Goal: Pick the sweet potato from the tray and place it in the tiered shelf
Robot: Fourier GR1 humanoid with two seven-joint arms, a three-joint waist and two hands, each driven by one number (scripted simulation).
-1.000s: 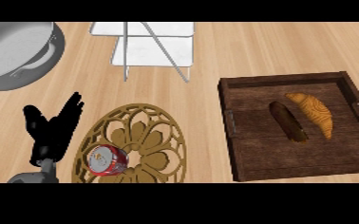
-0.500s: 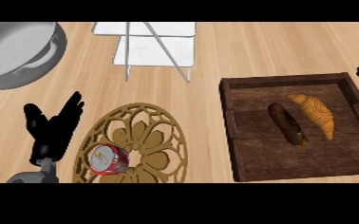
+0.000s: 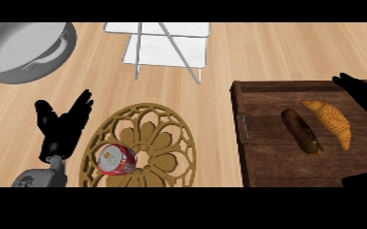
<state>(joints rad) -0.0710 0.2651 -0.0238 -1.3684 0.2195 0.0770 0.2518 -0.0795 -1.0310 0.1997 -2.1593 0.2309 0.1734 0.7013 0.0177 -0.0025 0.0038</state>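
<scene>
Sweet potato (image 3: 301, 132) lies lengthwise in the dark wooden tray (image 3: 265, 165), just beside a croissant (image 3: 331, 122) on its right (the two run nearly parallel). The right hand (image 3: 351, 83) shows only as a black shape at the view's right edge, over the tray's far right corner. The sweet potato lies nearer and to its left, apart from it; whether that hand is spread or curled I cannot tell. The left hand (image 3: 63, 128) is at the lower left with fingers (image 3: 82, 104) straight, apart and pointing up, holding nothing. Just right of those fingers sits a round golden trivet (image 3: 163, 160) bearing a red can (image 3: 117, 158). Beyond the fingertips, further up the counter, stand a grey pot (image 3: 28, 48) and, to its right, the white tiered shelf (image 3: 168, 46).
</scene>
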